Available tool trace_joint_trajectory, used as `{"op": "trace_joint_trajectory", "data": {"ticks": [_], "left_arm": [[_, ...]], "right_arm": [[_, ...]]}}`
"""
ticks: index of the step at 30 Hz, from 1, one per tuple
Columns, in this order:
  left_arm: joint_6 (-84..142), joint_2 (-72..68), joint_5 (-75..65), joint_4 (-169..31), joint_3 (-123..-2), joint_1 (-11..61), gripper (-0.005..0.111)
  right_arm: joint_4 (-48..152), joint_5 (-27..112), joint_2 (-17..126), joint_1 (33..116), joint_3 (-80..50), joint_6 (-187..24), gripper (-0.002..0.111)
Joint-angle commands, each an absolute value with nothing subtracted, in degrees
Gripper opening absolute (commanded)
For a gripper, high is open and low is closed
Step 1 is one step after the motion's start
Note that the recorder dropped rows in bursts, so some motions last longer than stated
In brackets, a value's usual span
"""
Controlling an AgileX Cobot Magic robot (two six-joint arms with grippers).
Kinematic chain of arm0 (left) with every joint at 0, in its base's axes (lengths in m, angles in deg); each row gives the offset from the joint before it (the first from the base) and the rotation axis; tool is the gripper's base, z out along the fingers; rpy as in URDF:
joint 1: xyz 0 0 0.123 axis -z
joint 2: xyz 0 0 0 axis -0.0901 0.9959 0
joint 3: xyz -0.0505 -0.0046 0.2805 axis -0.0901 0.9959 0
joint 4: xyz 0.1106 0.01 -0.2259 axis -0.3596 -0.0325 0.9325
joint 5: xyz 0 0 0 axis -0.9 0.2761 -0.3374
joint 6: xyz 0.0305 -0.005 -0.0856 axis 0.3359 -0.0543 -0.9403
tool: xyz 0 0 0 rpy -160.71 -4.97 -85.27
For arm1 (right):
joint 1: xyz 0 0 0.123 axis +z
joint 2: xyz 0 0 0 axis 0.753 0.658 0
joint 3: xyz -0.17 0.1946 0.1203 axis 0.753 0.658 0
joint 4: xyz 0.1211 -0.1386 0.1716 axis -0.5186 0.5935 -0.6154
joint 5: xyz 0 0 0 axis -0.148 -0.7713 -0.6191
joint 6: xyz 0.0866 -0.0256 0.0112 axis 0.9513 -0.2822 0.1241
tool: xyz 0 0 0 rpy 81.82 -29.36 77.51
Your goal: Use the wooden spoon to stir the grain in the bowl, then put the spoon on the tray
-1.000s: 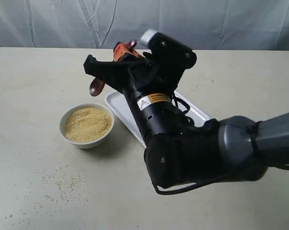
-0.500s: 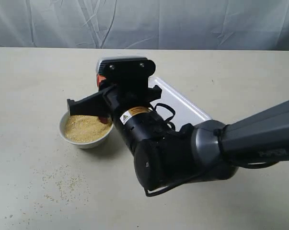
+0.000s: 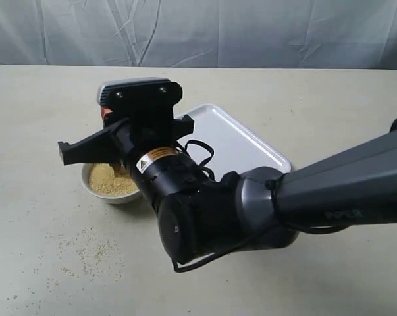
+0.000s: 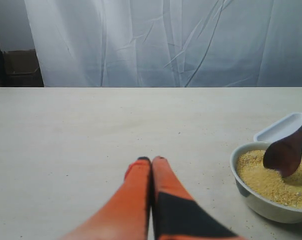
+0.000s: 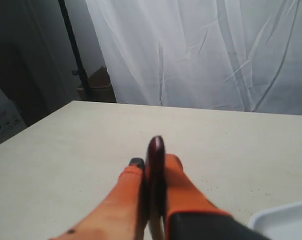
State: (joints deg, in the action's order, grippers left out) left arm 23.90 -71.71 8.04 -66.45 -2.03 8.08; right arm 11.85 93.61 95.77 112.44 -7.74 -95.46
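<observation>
The white bowl [image 4: 263, 207] holds golden grain [image 4: 276, 182]. The wooden spoon's dark head [image 4: 285, 155] dips into that grain near the bowl's far side. My right gripper [image 5: 155, 161] is shut on the spoon's handle [image 5: 156, 146], whose tip pokes out past the fingers. In the exterior view the right arm's wrist housing [image 3: 140, 99] hangs over the bowl [image 3: 101, 194] and hides the gripper and spoon; only part of the grain [image 3: 109, 179] shows. The white tray [image 3: 234, 138] lies just right of the bowl. My left gripper [image 4: 152, 161] is shut and empty, well above the table left of the bowl.
Scattered grains [image 3: 86, 253] lie on the beige table in front of the bowl. The bulky right arm [image 3: 264, 204] stretches across the table's front right. A white curtain [image 3: 251, 29] hangs behind the table. A tray corner [image 4: 286, 127] shows behind the bowl.
The right arm swung left and down over the bowl. The spoon, held above the bowl a second ago, now has its head in the grain.
</observation>
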Motion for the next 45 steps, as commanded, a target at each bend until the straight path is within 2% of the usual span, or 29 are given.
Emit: {"op": "trace_joint_trajectory", "data": {"ticks": [1,11,22,34,45], "left_arm": [[23.8,-72.0,7.2,-66.6,-1.9,8.1,0.000],[23.8,-72.0,6.6,-66.6,-1.9,8.1,0.000],[23.8,-72.0,6.6,-66.6,-1.9,8.1,0.000],[23.8,-72.0,6.6,-66.6,-1.9,8.1,0.000],[23.8,-72.0,6.6,-66.7,-1.9,8.1,0.000]], "right_arm": [[8.8,93.5,94.8,112.5,-8.4,-100.7,-0.001],[3.8,91.1,92.8,111.5,-8.4,-110.4,-0.001],[10.2,86.4,97.2,111.3,-8.4,-98.6,-0.001],[12.1,87.9,91.7,111.6,-8.4,-99.0,-0.001],[16.2,84.6,95.8,111.6,-8.4,-95.8,-0.001]]}}
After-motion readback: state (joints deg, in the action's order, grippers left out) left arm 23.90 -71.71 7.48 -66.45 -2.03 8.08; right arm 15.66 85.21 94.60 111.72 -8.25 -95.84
